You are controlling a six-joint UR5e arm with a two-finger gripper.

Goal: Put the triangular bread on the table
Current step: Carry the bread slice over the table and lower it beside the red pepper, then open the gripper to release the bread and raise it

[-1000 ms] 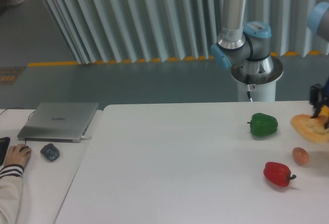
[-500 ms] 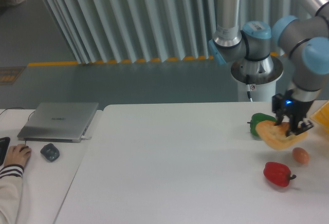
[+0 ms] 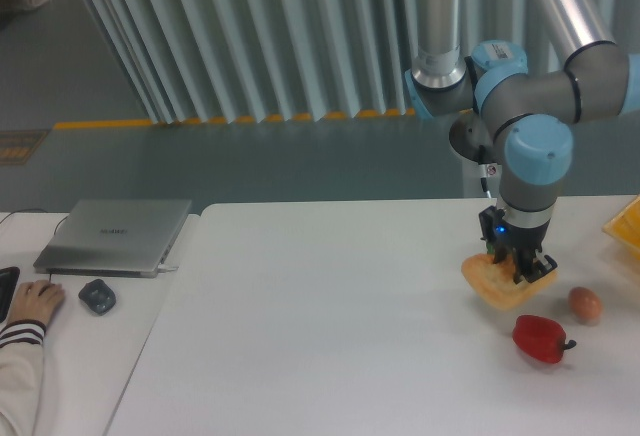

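Observation:
The triangular bread (image 3: 492, 282) is a golden-tan wedge held tilted over the large white table (image 3: 330, 326), right of its centre. My gripper (image 3: 521, 268) points down and is shut on the bread's right part. The bread hangs over the table surface; I cannot tell if it touches. The green pepper seen earlier is hidden behind the gripper and bread.
A red pepper (image 3: 541, 338) lies just below the bread and a small orange-brown egg (image 3: 585, 303) to its right. A yellow tray corner (image 3: 627, 224) shows at the right edge. On the left desk are a laptop (image 3: 115, 234), a mouse (image 3: 97, 296) and a person's hand (image 3: 35, 304).
My gripper has carried the bread leftward from the right edge of the view, over the green pepper, and lowered it somewhat.

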